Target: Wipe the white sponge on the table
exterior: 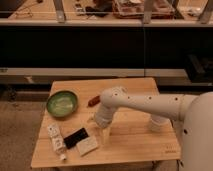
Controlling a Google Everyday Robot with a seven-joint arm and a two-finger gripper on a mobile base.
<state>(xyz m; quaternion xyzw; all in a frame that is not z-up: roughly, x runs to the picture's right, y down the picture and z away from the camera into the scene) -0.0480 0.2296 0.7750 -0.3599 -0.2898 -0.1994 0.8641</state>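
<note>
The white sponge lies flat on the light wooden table near its front left, beside a black flat rectangle. My gripper hangs from the white arm, which reaches in from the right. The gripper points down just right of the sponge, close to the tabletop. It does not touch the sponge.
A green bowl stands at the table's left. A white printed tube lies at the front left edge. A small reddish-brown object lies behind the arm's wrist. A dark counter with shelves runs behind the table.
</note>
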